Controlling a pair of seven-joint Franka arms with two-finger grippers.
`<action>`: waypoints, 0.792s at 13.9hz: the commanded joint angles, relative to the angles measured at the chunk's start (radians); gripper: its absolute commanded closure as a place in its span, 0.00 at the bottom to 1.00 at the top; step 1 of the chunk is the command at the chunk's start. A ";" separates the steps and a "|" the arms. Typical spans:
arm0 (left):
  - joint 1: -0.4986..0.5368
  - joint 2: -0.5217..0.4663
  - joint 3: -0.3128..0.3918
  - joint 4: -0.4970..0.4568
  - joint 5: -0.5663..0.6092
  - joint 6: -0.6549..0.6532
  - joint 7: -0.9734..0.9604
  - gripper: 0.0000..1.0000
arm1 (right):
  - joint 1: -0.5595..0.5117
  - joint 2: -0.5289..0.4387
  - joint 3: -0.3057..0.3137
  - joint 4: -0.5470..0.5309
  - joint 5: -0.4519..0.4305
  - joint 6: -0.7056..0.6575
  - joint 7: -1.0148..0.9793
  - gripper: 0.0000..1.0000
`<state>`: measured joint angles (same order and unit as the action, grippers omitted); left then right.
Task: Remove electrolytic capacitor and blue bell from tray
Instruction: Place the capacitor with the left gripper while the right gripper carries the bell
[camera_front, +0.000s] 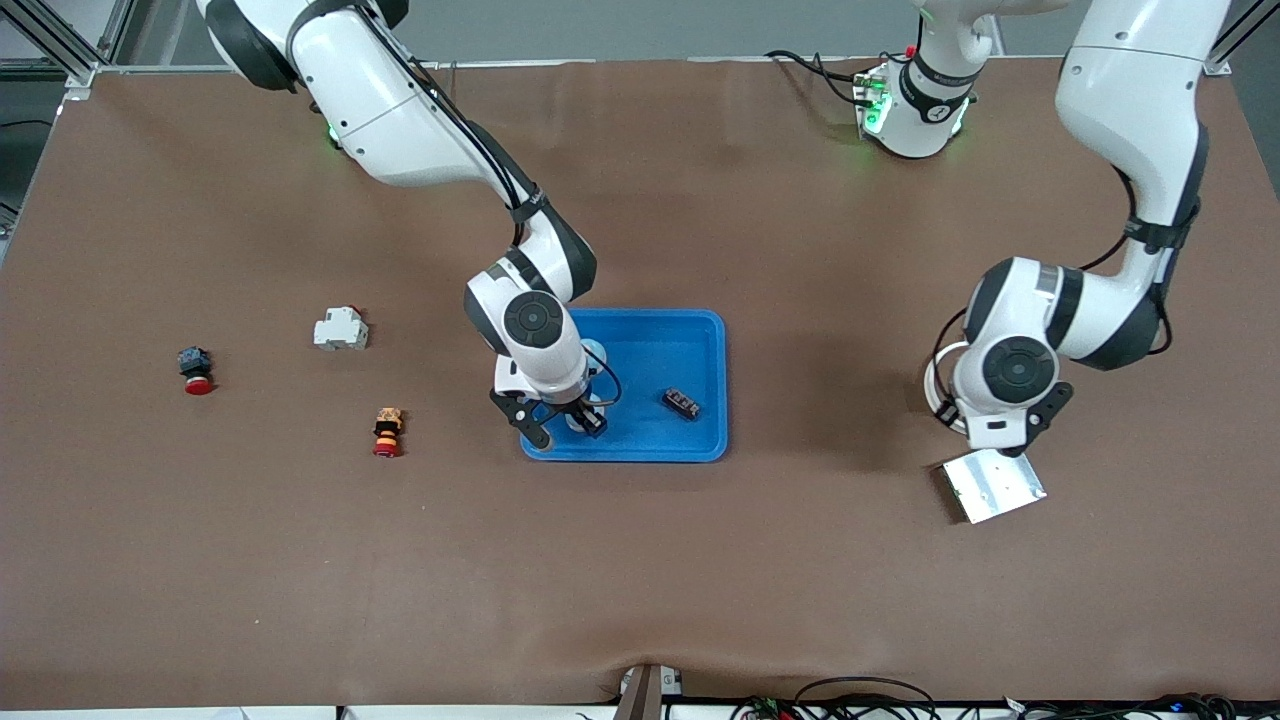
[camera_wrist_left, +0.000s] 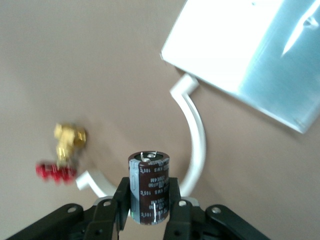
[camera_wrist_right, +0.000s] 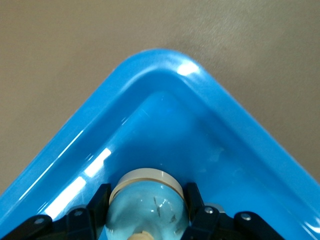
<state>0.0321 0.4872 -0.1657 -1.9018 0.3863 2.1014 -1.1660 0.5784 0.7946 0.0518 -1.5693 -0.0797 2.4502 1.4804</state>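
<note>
The capacitor, a dark brown cylinder with white print, stands upright between the pads of my left gripper, which is shut on it. That gripper hangs over the table by a curved white ring and a shiny metal plate; the front view hides the capacitor under the wrist. The bell, a light blue dome on a cream base, sits low in a corner of the blue tray. My right gripper is shut on its sides, and in the front view this gripper is inside the tray.
A small black part lies in the tray. Toward the right arm's end lie a white breaker, a red-capped button and an orange-and-red button. A brass valve with a red handle lies by the white ring, on the far side from the metal plate.
</note>
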 joint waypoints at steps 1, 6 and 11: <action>0.083 -0.041 -0.011 -0.140 0.052 0.173 0.084 1.00 | 0.012 0.003 -0.010 0.047 0.001 -0.026 0.026 1.00; 0.103 -0.057 -0.012 -0.177 0.059 0.198 0.085 0.29 | -0.073 -0.159 0.002 0.089 0.052 -0.362 -0.223 1.00; 0.103 -0.131 -0.073 -0.161 0.037 0.134 0.060 0.00 | -0.302 -0.437 -0.006 -0.114 0.133 -0.497 -0.777 1.00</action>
<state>0.1330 0.4275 -0.1980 -2.0406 0.4195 2.2834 -1.0836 0.3708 0.4918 0.0310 -1.5068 0.0308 1.9329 0.8982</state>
